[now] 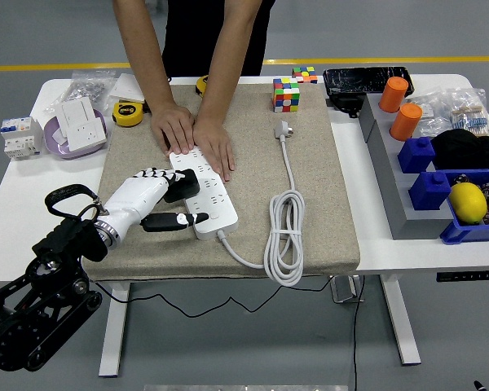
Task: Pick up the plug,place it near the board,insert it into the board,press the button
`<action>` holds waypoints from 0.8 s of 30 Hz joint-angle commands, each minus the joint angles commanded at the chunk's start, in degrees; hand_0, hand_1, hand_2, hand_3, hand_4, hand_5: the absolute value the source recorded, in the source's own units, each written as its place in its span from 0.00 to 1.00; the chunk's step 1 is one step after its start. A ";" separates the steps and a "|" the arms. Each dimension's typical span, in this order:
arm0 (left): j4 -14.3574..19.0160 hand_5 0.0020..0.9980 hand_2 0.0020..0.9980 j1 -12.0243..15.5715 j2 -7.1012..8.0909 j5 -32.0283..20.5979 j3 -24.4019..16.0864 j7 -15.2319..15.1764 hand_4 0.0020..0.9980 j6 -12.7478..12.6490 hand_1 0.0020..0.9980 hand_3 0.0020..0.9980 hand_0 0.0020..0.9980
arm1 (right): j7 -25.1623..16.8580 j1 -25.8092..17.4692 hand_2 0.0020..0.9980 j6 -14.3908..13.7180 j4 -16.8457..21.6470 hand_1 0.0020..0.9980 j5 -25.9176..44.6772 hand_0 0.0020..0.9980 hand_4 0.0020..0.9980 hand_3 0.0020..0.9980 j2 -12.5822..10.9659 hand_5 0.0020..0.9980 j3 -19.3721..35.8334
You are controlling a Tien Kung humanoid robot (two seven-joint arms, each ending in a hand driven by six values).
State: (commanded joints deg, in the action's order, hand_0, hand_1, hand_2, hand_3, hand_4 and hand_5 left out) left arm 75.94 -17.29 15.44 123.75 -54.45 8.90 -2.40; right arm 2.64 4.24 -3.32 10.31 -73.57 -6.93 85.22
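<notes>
On the beige mat (310, 195) covering the middle of the white tabletop (33, 204), a white power strip (205, 191) lies at an angle, its coiled white cable (284, 236) running beside it to a loose plug end (284, 128). The robot's left hand (143, 199) touches a black plug (181, 186) at the strip's middle, thumb stretched toward the strip's front edge; whether the prongs are seated is hard to tell. A person at the far side presses both hands (194, 134) flat on the strip's far end. A colourful cube (286, 94) stands at the mat's far edge.
</notes>
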 joint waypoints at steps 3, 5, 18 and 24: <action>0.43 0.95 0.89 -0.09 0.01 0.19 -0.19 -0.10 1.00 -0.21 0.95 0.87 0.96 | 0.02 0.08 0.74 -0.01 0.00 0.76 0.04 0.83 1.00 0.77 0.03 0.93 0.02; 0.72 0.95 0.89 -0.15 0.00 0.28 -0.35 -0.21 1.00 -0.41 0.95 0.87 0.96 | 0.03 0.12 0.74 -0.02 0.00 0.76 0.06 0.83 1.00 0.77 0.02 0.93 0.01; 13.84 0.35 0.45 1.63 -1.68 -17.07 -0.79 6.03 0.69 -1.87 0.36 0.82 0.31 | 0.03 0.16 0.74 -0.06 0.00 0.76 0.11 0.83 1.00 0.77 0.07 0.93 -0.10; 19.44 0.16 0.16 1.47 -2.42 -18.93 -1.77 12.84 0.45 1.88 0.07 0.79 0.15 | -0.03 0.20 0.74 -0.09 0.00 0.76 0.25 0.83 1.00 0.77 0.01 0.93 -0.22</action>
State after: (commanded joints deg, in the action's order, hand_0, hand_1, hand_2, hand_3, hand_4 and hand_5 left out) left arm 95.38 -15.81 13.02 104.82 -56.23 21.74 -0.52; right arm 2.61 4.44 -3.41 10.31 -73.32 -6.92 85.00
